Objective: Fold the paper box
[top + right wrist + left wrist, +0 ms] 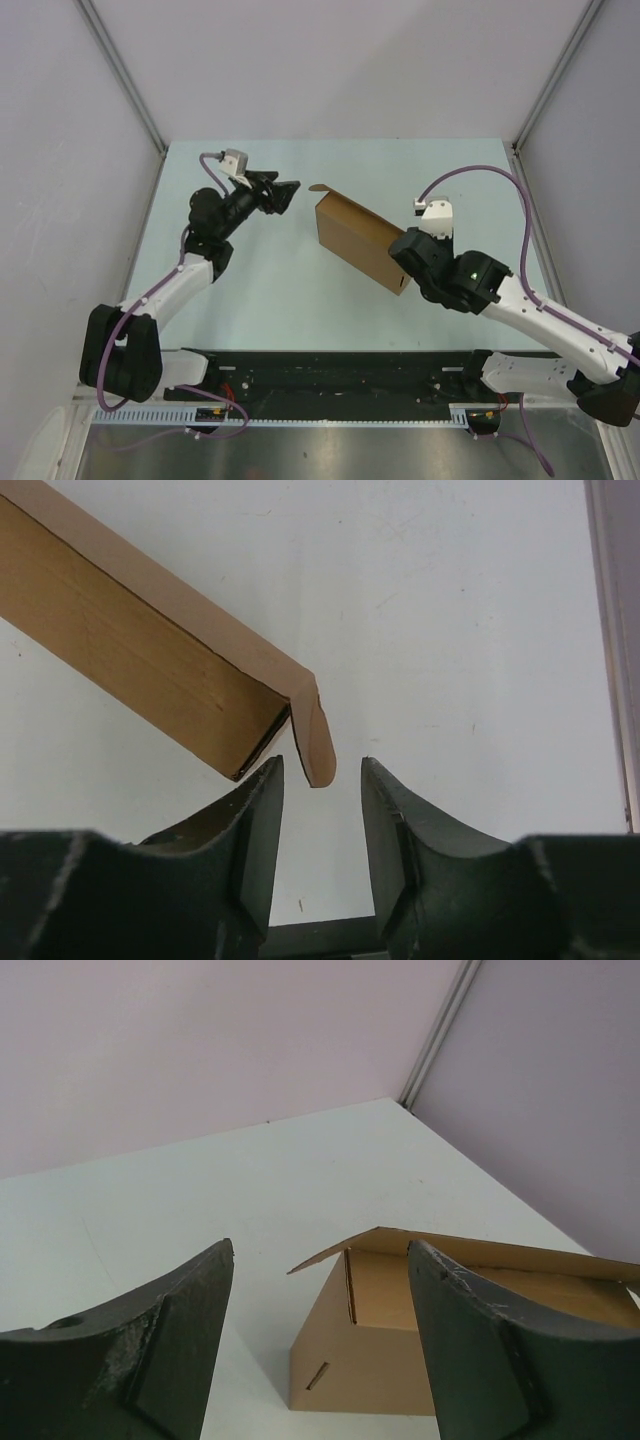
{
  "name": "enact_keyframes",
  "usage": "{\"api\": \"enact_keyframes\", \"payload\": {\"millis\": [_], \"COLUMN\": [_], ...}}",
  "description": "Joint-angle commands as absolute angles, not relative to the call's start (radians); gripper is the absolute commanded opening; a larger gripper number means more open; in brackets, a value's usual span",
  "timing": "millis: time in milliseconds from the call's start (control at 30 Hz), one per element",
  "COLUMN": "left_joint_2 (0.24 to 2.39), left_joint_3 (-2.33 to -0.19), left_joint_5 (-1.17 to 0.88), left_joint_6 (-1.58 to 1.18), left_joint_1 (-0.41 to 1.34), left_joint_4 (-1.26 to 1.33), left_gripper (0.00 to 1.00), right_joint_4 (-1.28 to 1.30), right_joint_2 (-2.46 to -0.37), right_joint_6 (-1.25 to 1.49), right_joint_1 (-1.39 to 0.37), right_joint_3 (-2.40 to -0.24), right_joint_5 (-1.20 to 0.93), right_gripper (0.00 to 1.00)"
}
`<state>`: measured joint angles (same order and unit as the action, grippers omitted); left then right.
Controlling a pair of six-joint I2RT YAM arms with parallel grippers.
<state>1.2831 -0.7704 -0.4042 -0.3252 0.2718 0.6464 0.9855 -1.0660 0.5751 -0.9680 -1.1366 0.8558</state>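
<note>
though overhead hides this, we see our right gripper (322,767) half open around the paper box (150,650) flap, unclamped. left gripper (320,1250) gapes empty.

Right wrist view: paper box (150,650) runs out of frame at top left, so we see one end only. Its open end is too dark; we cannot tell inside. Right gripper (322,770) jaws cut by bottom edge.

Left wrist view: one jaw of left gripper (320,1248) covers part of box; box's far end cut by right edge.

Top view: box's near right end hidden under right wrist, jaws there out of our sight. Right arm (550,312) cut by right edge.
</note>
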Motion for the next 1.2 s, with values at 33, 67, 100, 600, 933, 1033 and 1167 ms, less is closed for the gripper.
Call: {"api": "enact_keyframes", "payload": {"millis": [33,67,100,600,933,1033,1167], "left_joint_2": [1.276,1.276,1.278,1.402,1.483,1.493,1.490], "left_joint_3": [-0.718,-0.716,-0.718,-0.764,-0.793,-0.796,-0.787], "left_joint_5": [-0.397,-0.394,-0.393,-0.417,-0.431,-0.428,-0.436], "left_joint_6": [-0.350,-0.350,-0.350,-0.406,-0.407,-0.405,-0.408], "left_joint_1": [0.276,0.276,0.278,0.304,0.336,0.336,0.341], "left_joint_4": [0.755,0.761,0.761,0.848,0.911,0.917,0.922], "left_gripper": [0.75,0.75,0.75,0.73,0.71,0.71,0.70], "right_joint_4": [0.923,0.920,0.916,0.891,0.865,0.859,0.844], "right_joint_2": [-1.081,-1.091,-1.094,-1.124,-1.115,-1.111,-1.111], "right_joint_6": [0.575,0.577,0.577,0.578,0.569,0.563,0.542], "right_joint_1": [-0.960,-0.957,-0.956,-0.919,-0.876,-0.862,-0.850], "right_joint_3": [-1.114,-1.114,-1.112,-1.112,-1.114,-1.114,-1.114], "right_joint_5": [0.830,0.827,0.827,0.808,0.758,0.738,0.730], "right_gripper": [0.35,0.33,0.31,0.15,0.00,0.00,0.00]}}
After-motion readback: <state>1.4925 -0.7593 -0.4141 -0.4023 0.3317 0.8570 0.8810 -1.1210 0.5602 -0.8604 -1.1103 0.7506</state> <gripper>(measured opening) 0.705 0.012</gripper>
